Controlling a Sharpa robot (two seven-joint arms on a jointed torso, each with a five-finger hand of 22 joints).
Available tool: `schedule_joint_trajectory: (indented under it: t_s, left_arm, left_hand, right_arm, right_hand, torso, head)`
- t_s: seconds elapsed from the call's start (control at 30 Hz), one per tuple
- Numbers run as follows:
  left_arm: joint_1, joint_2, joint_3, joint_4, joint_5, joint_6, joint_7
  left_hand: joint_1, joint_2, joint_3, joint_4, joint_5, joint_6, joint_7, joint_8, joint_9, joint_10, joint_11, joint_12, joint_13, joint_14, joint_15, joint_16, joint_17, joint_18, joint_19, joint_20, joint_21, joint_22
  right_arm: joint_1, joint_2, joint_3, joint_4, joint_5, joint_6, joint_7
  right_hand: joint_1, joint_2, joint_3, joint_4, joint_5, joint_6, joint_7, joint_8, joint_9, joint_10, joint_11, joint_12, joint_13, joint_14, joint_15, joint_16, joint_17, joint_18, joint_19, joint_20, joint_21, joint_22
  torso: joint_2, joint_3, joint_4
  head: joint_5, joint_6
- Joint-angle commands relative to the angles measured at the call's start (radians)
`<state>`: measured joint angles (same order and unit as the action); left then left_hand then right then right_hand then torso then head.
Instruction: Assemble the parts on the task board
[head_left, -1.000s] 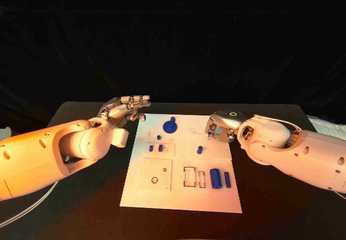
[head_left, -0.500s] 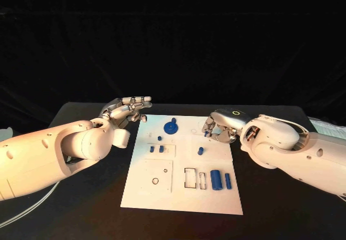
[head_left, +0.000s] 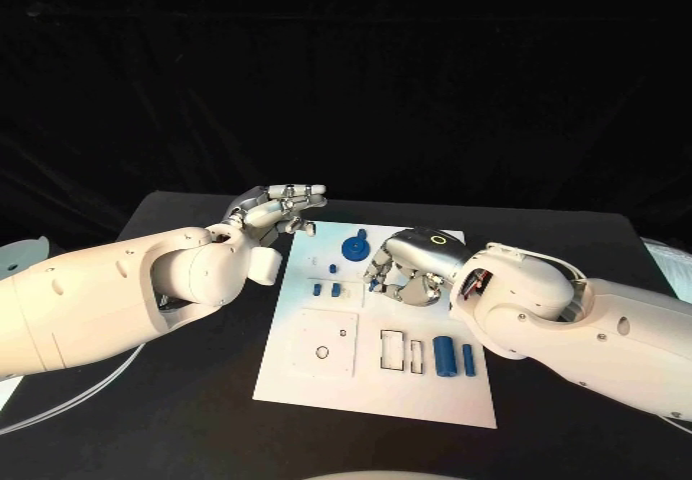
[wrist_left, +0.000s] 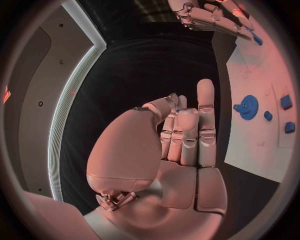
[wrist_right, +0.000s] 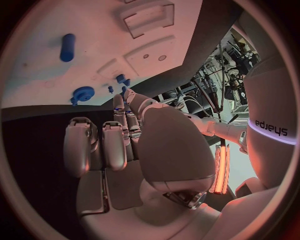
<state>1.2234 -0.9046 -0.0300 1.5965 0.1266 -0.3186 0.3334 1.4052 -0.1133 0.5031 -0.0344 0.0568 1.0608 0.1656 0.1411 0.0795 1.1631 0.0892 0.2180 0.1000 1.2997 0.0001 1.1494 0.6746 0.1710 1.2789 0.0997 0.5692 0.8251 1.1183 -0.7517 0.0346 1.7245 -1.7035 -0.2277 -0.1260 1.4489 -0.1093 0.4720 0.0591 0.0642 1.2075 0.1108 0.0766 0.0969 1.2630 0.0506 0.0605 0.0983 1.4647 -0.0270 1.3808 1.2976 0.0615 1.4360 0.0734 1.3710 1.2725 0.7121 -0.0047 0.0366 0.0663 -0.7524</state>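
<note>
The task board (head_left: 325, 375) lies flat in the middle of the black desk (head_left: 173, 420), its long side running away from the robot. On its far part sits a blue gear (head_left: 355, 247); just nearer are two small blue blocks (head_left: 326, 290) side by side, with a tiny blue peg (head_left: 333, 268) between them and the gear. Toward the near right corner two blue cylinders (head_left: 444, 355) lie side by side next to a pair of rectangular slots (head_left: 391, 349).

The right hand (head_left: 400, 275) hovers over the middle of the board, right of the small blocks, fingers curled downward; a small blue peg is pinched in them. The left hand (head_left: 280, 207) is raised beside the board's far left corner, its fingers extended close together with nothing in them, apart from the board.
</note>
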Motion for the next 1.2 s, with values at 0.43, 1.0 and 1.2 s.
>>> schedule_joint_trajectory:
  t_s: [0.43, 1.0, 1.2]
  left_arm:
    - [0.001, 0.025, 0.001, -0.006, -0.005, 0.021, 0.001]
    - [0.001, 0.028, 0.001, -0.006, -0.005, 0.026, 0.0]
    - [0.001, 0.028, 0.001, -0.006, -0.005, 0.03, -0.001]
  left_hand:
    - [0.005, 0.002, 0.0, -0.008, -0.002, -0.005, 0.002, 0.003, 0.0, -0.01, 0.0, 0.008, 0.001, -0.012, 0.0, -0.007, -0.006, 0.011, -0.007, -0.004, -0.004, -0.001]
    - [0.005, 0.004, 0.001, -0.009, -0.002, -0.005, 0.002, 0.004, 0.0, -0.01, 0.0, 0.009, 0.001, -0.011, 0.001, -0.003, 0.0, 0.01, -0.007, -0.004, -0.004, -0.001]
    - [0.005, 0.004, 0.001, -0.009, -0.002, -0.005, 0.002, 0.004, 0.0, -0.01, 0.0, 0.009, 0.001, -0.011, 0.001, -0.003, 0.0, 0.01, -0.007, -0.004, -0.004, -0.001]
  right_arm:
    - [-0.079, 0.111, -0.018, -0.083, -0.07, 0.061, 0.047]
    - [-0.104, 0.149, -0.027, -0.133, -0.1, 0.068, 0.039]
    - [-0.105, 0.153, -0.027, -0.135, -0.107, 0.072, 0.035]
  right_hand:
    - [0.0, -0.002, 0.004, -0.01, 0.009, -0.001, 0.008, -0.003, -0.001, 0.005, 0.003, 0.003, -0.002, 0.059, 0.0, -0.001, 0.0, 0.005, 0.007, 0.0, 0.003, 0.0]
    - [-0.001, -0.002, 0.005, -0.011, 0.01, -0.001, 0.008, -0.003, -0.001, 0.004, 0.003, 0.003, -0.002, 0.059, 0.0, -0.001, 0.0, 0.005, 0.008, 0.0, 0.003, 0.001]
    - [-0.002, -0.002, 0.005, -0.012, 0.011, -0.001, 0.008, -0.004, -0.001, 0.004, 0.004, 0.003, -0.003, 0.059, 0.0, -0.001, 0.0, 0.005, 0.008, 0.001, 0.003, 0.001]
  torso:
    - [0.001, 0.0007, -0.0016]
    - [0.0, 0.0013, -0.0003]
    - [0.0, 0.0011, -0.001]
  head:
    - [0.032, -0.02]
    - [0.047, -0.034]
    - [0.051, -0.034]
